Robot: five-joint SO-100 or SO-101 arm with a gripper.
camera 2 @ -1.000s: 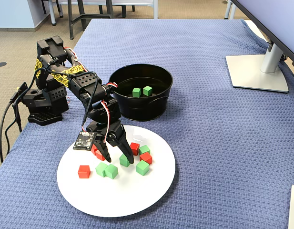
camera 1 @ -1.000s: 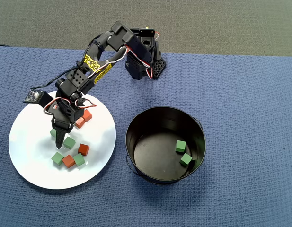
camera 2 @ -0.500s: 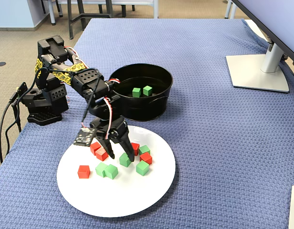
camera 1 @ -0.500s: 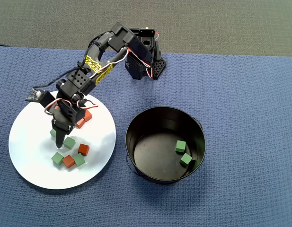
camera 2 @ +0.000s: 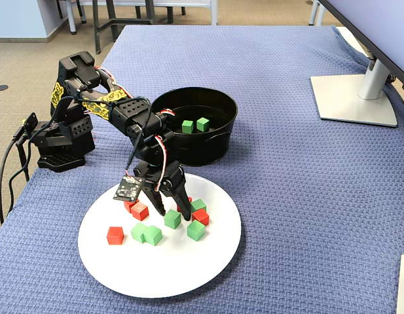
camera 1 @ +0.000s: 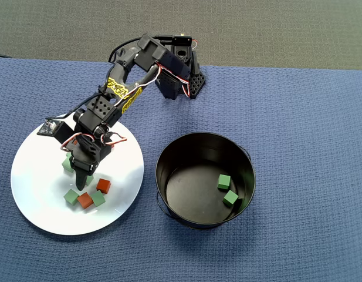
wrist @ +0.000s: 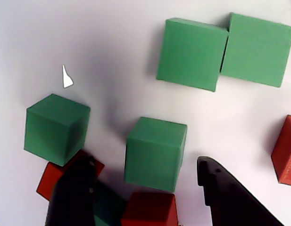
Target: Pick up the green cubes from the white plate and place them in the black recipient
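The white plate [camera 1: 40, 205] lies at the left in the overhead view and at the front in the fixed view [camera 2: 162, 275]. Several green cubes lie on it among red-orange ones. My gripper [wrist: 146, 162] is open and low over the plate. Its two black fingers stand either side of one green cube [wrist: 154, 153], with a gap on each side. This cube also shows in the fixed view [camera 2: 173, 218]. Two green cubes [wrist: 192, 54] lie side by side beyond it, and another [wrist: 55, 129] is to the left. The black pot [camera 1: 169, 153] stands right of the plate and holds two green cubes [camera 1: 224, 181].
Red-orange cubes [camera 2: 140, 210] lie close to the fingers, and one [wrist: 150, 209] lies just off the straddled cube's near side. The arm's base [camera 2: 57, 154] stands at the table's left edge in the fixed view. A monitor stand [camera 2: 352, 98] is at the far right.
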